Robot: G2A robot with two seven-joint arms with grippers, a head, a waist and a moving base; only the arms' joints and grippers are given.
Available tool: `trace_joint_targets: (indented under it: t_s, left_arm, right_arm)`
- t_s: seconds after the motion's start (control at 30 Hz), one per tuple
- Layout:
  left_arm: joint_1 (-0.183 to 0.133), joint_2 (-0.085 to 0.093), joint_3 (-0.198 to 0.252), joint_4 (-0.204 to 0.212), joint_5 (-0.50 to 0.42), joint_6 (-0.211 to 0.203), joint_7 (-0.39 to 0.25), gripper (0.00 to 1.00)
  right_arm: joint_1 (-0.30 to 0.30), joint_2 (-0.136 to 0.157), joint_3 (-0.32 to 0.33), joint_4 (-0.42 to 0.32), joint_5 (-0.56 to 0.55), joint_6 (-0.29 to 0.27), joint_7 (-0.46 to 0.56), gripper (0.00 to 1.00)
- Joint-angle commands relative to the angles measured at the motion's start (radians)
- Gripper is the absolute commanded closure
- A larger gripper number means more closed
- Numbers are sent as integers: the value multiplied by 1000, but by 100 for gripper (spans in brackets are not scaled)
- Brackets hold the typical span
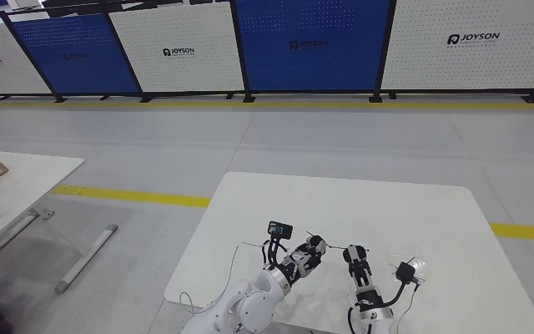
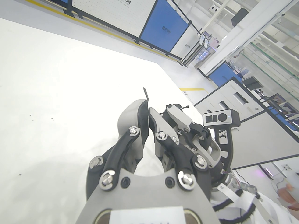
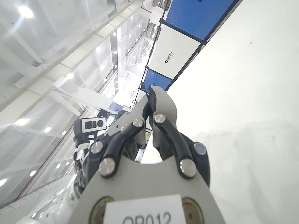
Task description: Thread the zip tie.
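A thin black zip tie (image 1: 331, 245) is stretched between my two grippers above the white table's (image 1: 375, 200) near edge. My left gripper (image 1: 317, 243) is shut on one end of it; in the left wrist view its fingertips (image 2: 148, 108) are pressed together and a short black strap end (image 2: 146, 93) sticks out past them. Close beside it, my right gripper (image 1: 350, 250) is shut on the other end. In the left wrist view the right gripper (image 2: 174, 111) sits just behind the left one, with a small black tie piece (image 2: 185, 106) at its tip. The right wrist view shows the right gripper (image 3: 150, 92) pinching a black strap tip (image 3: 145, 89).
A thin cable (image 1: 238, 255) lies on the table by the left arm. A second white table (image 1: 33, 175) stands off to the left. Blue and white panel walls (image 1: 309, 42) close off the floor at the back.
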Motion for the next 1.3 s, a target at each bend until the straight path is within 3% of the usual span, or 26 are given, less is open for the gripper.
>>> trace_joint_targets:
  t_s: [0.0, 1.27]
  left_arm:
    - [0, 0, 0, 0, 0, 0, 0, 100]
    - [0, 0, 0, 0, 0, 0, 0, 100]
  right_arm:
    - [-2, 0, 2, -1, -1, 0, 1, 100]
    - [33, -25, -20, 29, -12, 29, 22, 100]
